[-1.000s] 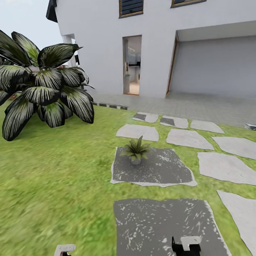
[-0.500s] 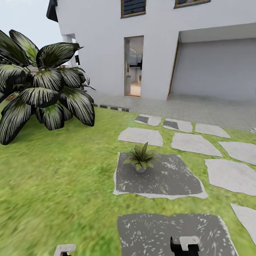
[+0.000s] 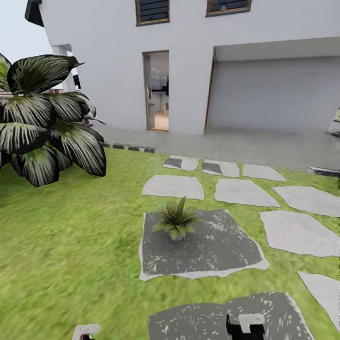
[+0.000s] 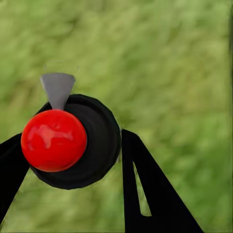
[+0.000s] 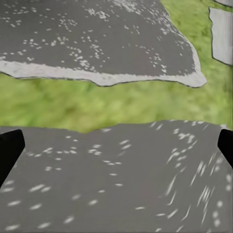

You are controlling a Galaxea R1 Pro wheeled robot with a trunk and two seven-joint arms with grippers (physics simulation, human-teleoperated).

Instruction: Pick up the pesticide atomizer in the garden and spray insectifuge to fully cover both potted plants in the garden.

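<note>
Head view: one small potted plant (image 3: 176, 222) — a low rosette of pointed green leaves in a round grey pot — stood at centre frame on a dark grey speckled stone slab (image 3: 208, 250), toward that slab's upper-left part. Green lawn (image 3: 66, 245) filled the left half of the frame. Pale grey stepping stones (image 3: 245, 191) ran from centre to the right edge. A big dark bush with broad white-streaked leaves (image 3: 45, 127) sat at the upper left. The white house (image 3: 189, 56) spanned the top, with an open doorway (image 3: 157, 92) at upper centre and a recessed grey garage bay (image 3: 274, 92) at the upper right.

Bottom edge of the head view: the left gripper (image 3: 85, 332) showed as a pale grey tip at lower left over grass; the right gripper (image 3: 246, 326), black with a white block, at lower centre-right over a second dark speckled slab (image 3: 198, 321).

Left wrist view: the dark green-black pesticide atomizer (image 4: 82, 141) was seen end-on — round black body, red dome cap, grey nozzle wedge — clamped between the two black fingers (image 4: 145, 189), blurred grass behind. Jaws grasping the bottle.

Right wrist view: black fingertips (image 5: 9, 150) sat at the far side edges of the frame, wide apart, with nothing between them — jaws released. Below them was speckled slab and above them a strip of grass.
</note>
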